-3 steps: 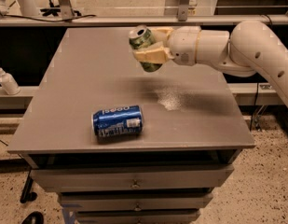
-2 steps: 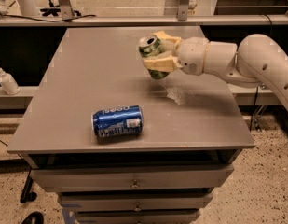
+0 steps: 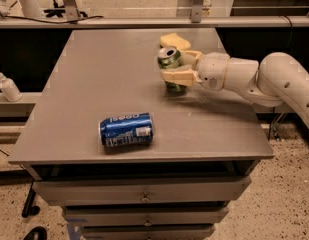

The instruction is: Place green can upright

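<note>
The green can (image 3: 170, 64) stands nearly upright at the right middle of the grey table (image 3: 109, 79), its silver top facing up and its base at or just above the tabletop. My gripper (image 3: 175, 60) reaches in from the right on a white arm. Its pale-yellow fingers (image 3: 178, 75) are opening around the can, one in front and one behind it. The can's lower part is in shadow below the front finger.
A blue can with white lettering (image 3: 126, 129) lies on its side near the table's front edge, left of the gripper. A white pump bottle (image 3: 7, 86) stands on a ledge to the left. Drawers sit under the tabletop.
My gripper has carried the green can down and to the right, from tilted in the air to nearly upright at the tabletop. The blue can has not moved.
</note>
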{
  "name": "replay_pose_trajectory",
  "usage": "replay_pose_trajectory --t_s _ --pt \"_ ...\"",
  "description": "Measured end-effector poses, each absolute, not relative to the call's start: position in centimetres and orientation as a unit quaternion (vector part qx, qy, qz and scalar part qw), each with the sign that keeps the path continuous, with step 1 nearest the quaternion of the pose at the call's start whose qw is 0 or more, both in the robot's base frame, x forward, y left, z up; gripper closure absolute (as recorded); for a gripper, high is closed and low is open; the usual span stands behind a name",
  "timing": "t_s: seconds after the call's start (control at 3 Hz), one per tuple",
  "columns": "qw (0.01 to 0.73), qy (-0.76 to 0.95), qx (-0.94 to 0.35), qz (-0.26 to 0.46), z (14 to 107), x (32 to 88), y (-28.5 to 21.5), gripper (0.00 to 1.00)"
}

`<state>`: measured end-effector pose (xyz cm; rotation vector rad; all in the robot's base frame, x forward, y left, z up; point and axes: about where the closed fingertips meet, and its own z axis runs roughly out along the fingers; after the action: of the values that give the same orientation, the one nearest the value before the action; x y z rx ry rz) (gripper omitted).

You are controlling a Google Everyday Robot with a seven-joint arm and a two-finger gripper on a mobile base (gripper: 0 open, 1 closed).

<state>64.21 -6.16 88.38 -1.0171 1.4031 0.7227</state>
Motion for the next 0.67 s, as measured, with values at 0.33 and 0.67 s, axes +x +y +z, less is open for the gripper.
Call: replay_pose_trajectory --t_s 0.33,0.67 --pt "0.591 0.603 -0.437 0.311 88.75 64.21 -6.19 0.63" --pt "0.591 0.603 -0.437 0.311 88.95 64.22 -6.21 0.39"
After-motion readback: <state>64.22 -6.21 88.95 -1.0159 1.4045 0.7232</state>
